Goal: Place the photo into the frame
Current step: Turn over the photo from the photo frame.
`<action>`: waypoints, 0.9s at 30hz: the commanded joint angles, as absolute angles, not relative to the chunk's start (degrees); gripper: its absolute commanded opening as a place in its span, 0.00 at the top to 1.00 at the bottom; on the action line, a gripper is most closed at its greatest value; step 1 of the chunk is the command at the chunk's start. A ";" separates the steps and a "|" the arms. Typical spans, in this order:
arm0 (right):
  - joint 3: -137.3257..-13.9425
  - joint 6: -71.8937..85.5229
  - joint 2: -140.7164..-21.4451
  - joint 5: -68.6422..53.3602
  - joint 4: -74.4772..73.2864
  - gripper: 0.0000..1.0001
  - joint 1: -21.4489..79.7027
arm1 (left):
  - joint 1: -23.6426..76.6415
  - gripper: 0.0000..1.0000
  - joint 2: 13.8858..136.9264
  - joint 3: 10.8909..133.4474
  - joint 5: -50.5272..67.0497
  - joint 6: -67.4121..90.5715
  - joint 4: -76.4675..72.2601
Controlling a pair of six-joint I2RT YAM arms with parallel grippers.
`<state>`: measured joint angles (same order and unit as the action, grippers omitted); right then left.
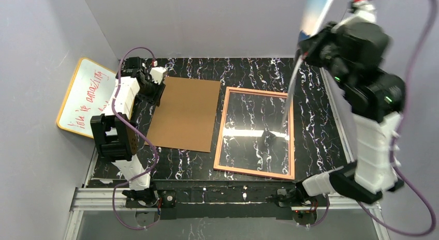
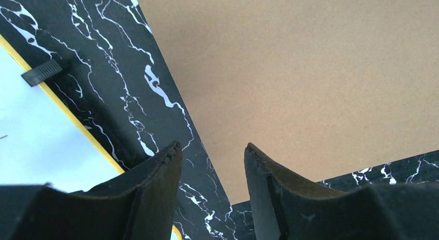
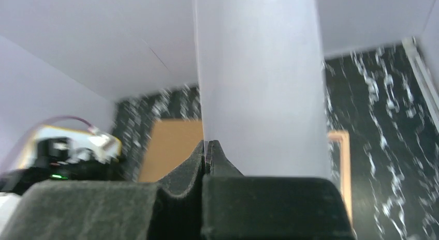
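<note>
So the photo (image 1: 314, 15) is up in the air, well above the desk (image 1: 321, 147), over its far right corner. It hangs more or less on edge. The top bit shows some blue and pale print, and the rest curves down as a thin whitish strip. From the right wrist cam you only get its plain white back (image 3: 259, 85), standing tall and filling the middle of the view.

The right end effector (image 3: 207, 149) has it pinched partway along a side edge, fingers pressed tight together on the sheet. From above, that same end effector (image 1: 309, 47) sits high on a raised arm.

The frame (image 1: 253, 171) lies flat on the desk below and a bit left of the photo, not touching it. The black marble pattern shows through its middle. The wrist view is blurry, but you can catch an orange sliver of the frame (image 3: 339, 167) just past the sheet.

Just left of the frame is a brown backing board (image 1: 186, 113), also flat. The left end effector (image 2: 212, 147) hovers over that board's left edge, fingers spread with a moderate gap and nothing between them. A yellow-rimmed whiteboard (image 1: 85, 98) with red writing sits at the far left.
</note>
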<state>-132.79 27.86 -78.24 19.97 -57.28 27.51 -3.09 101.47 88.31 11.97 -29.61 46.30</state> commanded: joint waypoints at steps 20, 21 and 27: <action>-78.17 62.41 -84.52 4.80 -39.39 0.83 31.31 | -2.90 0.50 95.67 83.13 8.66 -30.22 45.56; -75.99 64.09 -83.29 4.23 -37.04 0.88 30.95 | -2.90 0.50 95.55 82.94 8.63 -30.28 45.45; -69.06 68.95 -79.25 10.72 -28.97 0.99 30.72 | -2.91 0.50 95.54 82.09 7.84 -30.71 44.52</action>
<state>-69.10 63.16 -81.14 7.88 -37.06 30.68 -3.09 98.59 82.85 8.54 -30.06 44.60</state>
